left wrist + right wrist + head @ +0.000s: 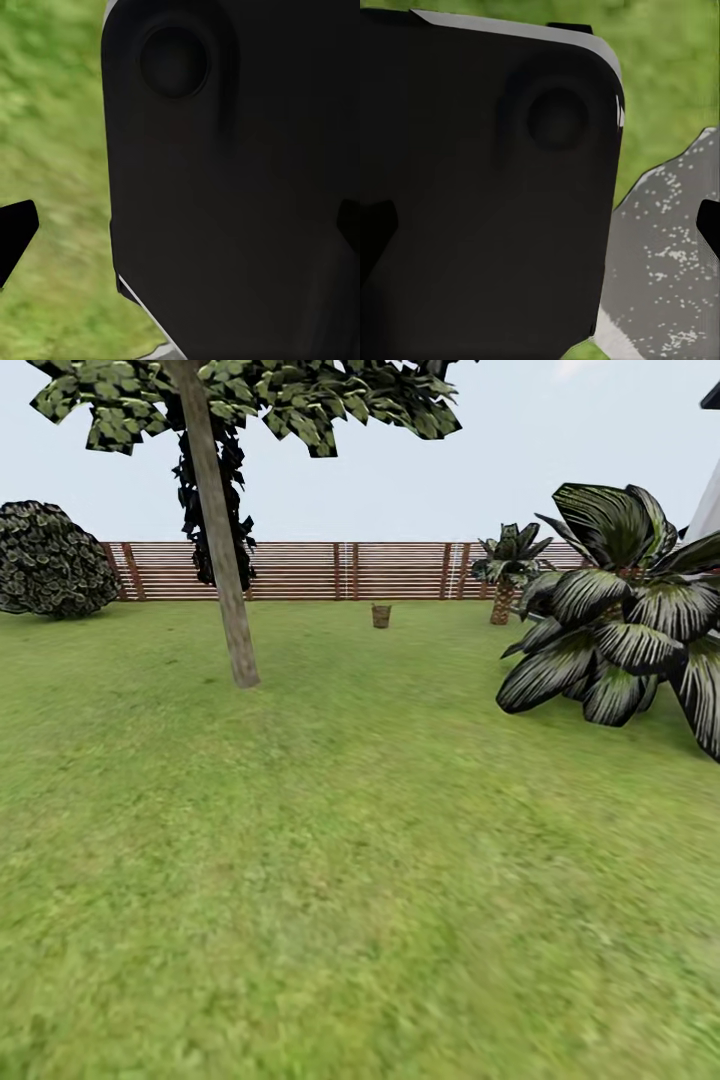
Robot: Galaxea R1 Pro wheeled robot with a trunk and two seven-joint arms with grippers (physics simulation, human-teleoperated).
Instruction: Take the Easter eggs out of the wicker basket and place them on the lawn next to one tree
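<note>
Left hand (180, 232): two dark fingertips sat at opposite edges of its wrist view, so fingers were spread wide, holding nothing. A black body panel of the robot blocked most of that view, grass beside it. Right hand (540, 225): same, tips far apart, empty, black panel in front, with a grey speckled stone slab (675, 255) and grass past it.

From the head view, the wicker basket (381, 616) was a tiny brown shape far off on the lawn (360, 880), near the lawn's far edge, just before the fence (340, 570). Eggs too small to tell at that range. The tree (222, 560) stood nearer, left of the basket line, well apart from it.

Risks, as judged:
- Long drive; heading drift could lose the small basket from view.
- Big striped-leaf plant (620, 630) crowded the right side; base could clip it.
- Wrist cams blocked, so no close check until arms deploy.
</note>
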